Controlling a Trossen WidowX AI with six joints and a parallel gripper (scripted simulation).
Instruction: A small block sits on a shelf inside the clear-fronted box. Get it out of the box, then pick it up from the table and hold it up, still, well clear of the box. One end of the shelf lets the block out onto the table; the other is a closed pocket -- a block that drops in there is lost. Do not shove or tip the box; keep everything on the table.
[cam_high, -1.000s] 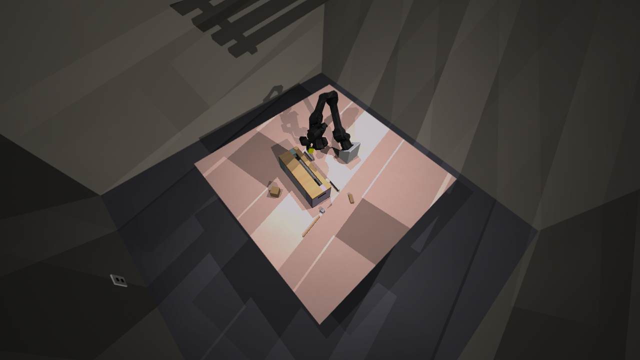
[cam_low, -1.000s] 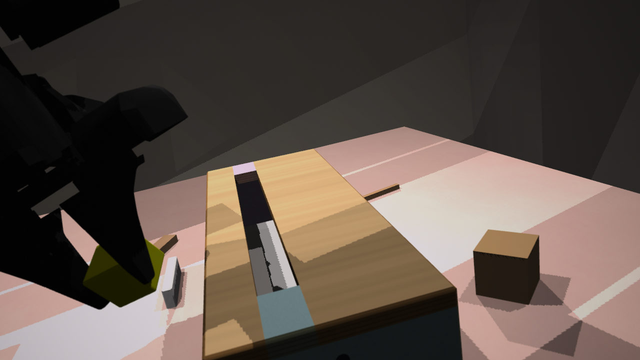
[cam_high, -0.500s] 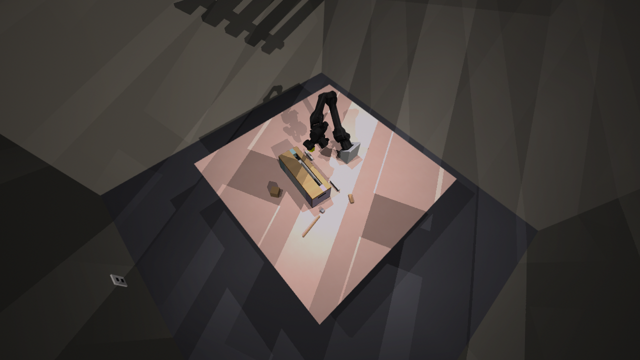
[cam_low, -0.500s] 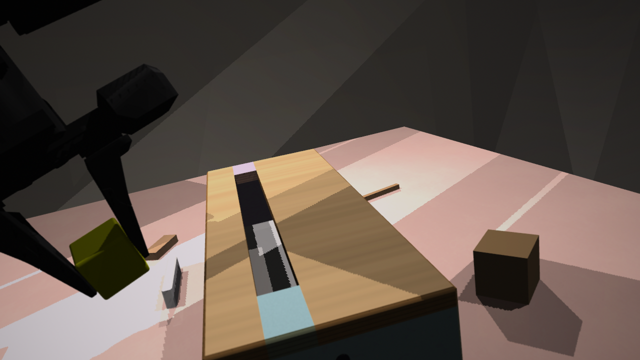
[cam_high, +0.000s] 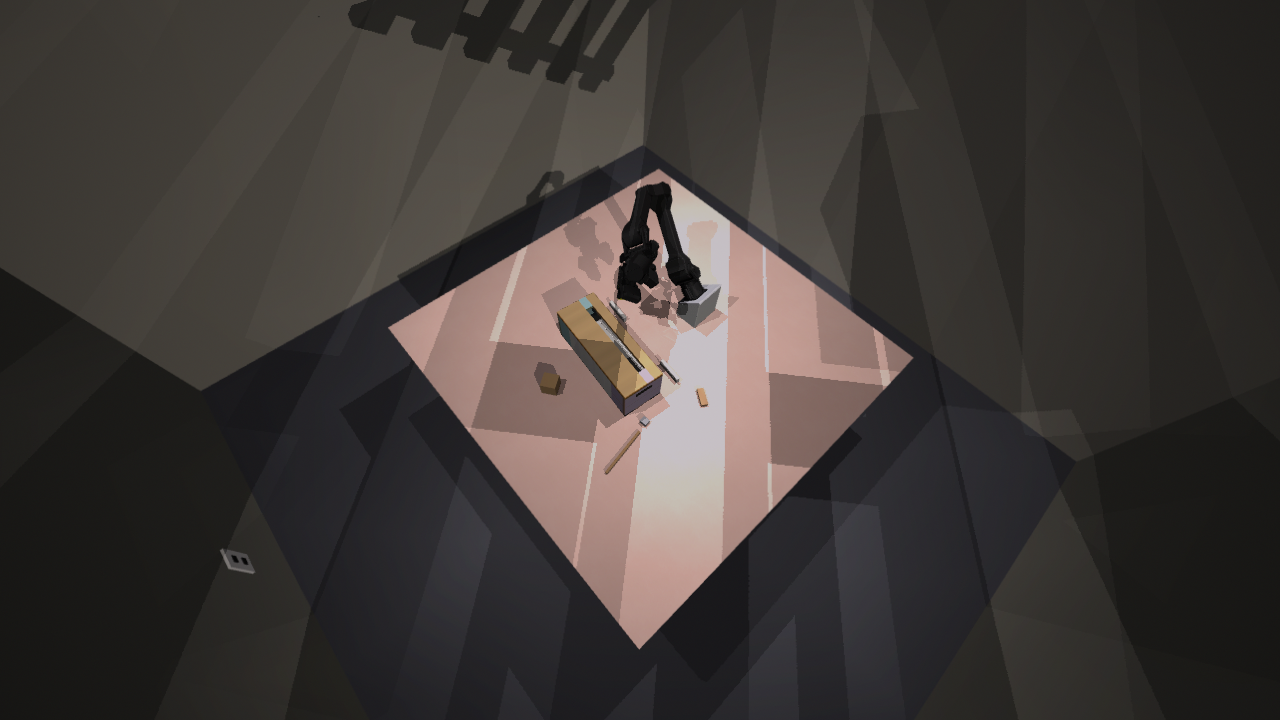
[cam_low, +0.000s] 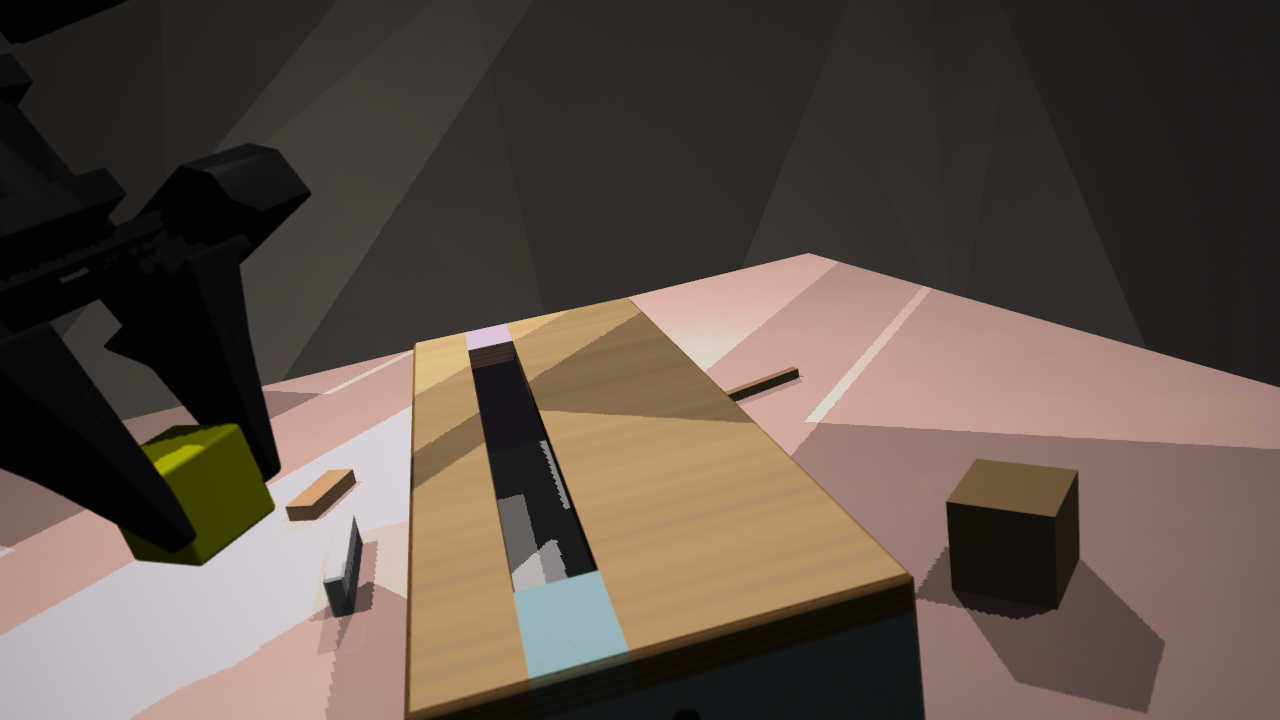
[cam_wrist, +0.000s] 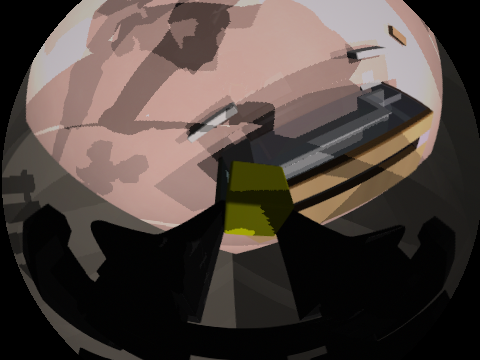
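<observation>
Pincer (cam_low: 192, 510) (cam_wrist: 250, 207) is partly closed on the yellow block (cam_low: 210, 501) (cam_wrist: 257, 205), at box's (cam_high: 608, 353) (cam_low: 716, 501) (cam_wrist: 360, 165) 12 to 1 o'clock from above. Looks like the final hold, so just steady it clear

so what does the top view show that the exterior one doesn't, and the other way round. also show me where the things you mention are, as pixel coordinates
Only top: the grey base block (cam_high: 701, 309) under the arm, the white outlet plate (cam_high: 238, 561), and the small grey cube (cam_high: 644, 420) by the stick's end. It also catches two grey bars (cam_high: 668, 371) (cam_low: 342, 568) (cam_wrist: 367, 52); exterior shows just one.

Only exterior: the yellow block (cam_low: 214, 501) (cam_wrist: 257, 200) between the fingers.

Both: the gripper (cam_high: 629, 293) (cam_low: 227, 507) (cam_wrist: 250, 207), slotted wood-topped box (cam_high: 599, 344) (cam_low: 733, 501) (cam_wrist: 350, 165), wooden cube (cam_high: 549, 384) (cam_low: 1006, 546), thin wooden stick (cam_high: 622, 452) (cam_low: 765, 384) and flat tan block (cam_high: 702, 396) (cam_low: 320, 495) (cam_wrist: 397, 35).
</observation>
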